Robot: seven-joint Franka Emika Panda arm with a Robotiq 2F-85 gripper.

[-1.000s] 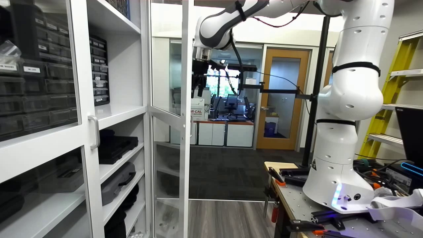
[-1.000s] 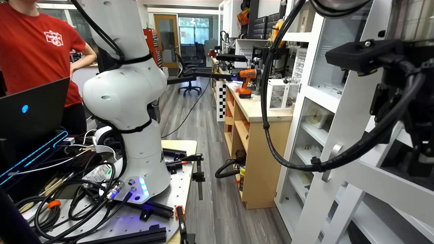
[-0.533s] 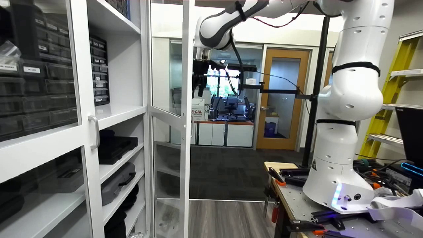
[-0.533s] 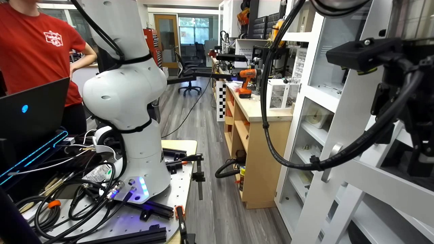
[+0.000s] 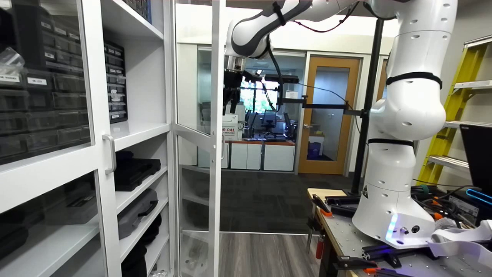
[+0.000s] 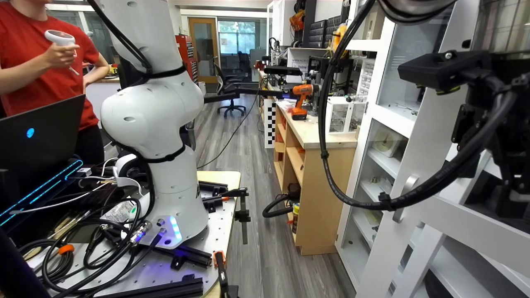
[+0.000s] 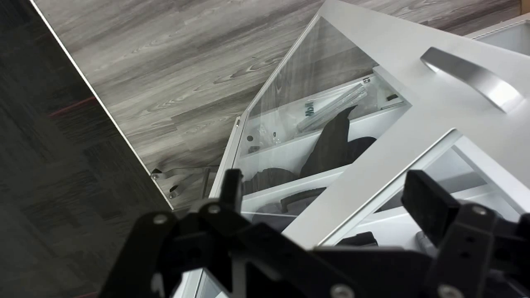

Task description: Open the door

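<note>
The door (image 5: 216, 184) is a clear glass panel in a white frame. It stands swung out from the cabinet in an exterior view, and also shows in an exterior view (image 6: 476, 236) and the wrist view (image 7: 352, 178). Its bar handle (image 7: 476, 78) shows at the upper right of the wrist view, and also in an exterior view (image 6: 405, 198). My gripper (image 7: 325, 182) is open and empty, fingers spread above the door's middle rail, apart from the handle. In an exterior view the gripper (image 5: 230, 105) hangs beyond the door's free edge, partly hidden by the frame.
The twin glass panel (image 5: 130, 7) edge is not separable there; its handle (image 5: 111, 154) shows at left. Cabinet shelves (image 5: 142, 132) hold bins and cases. A wooden workbench (image 6: 314, 140) stands farther along. A person (image 6: 45, 78) in red stands behind the laptop (image 6: 41, 140).
The person in red has raised a hand holding a white controller. The arm, the gripper and the door show almost no movement.
</note>
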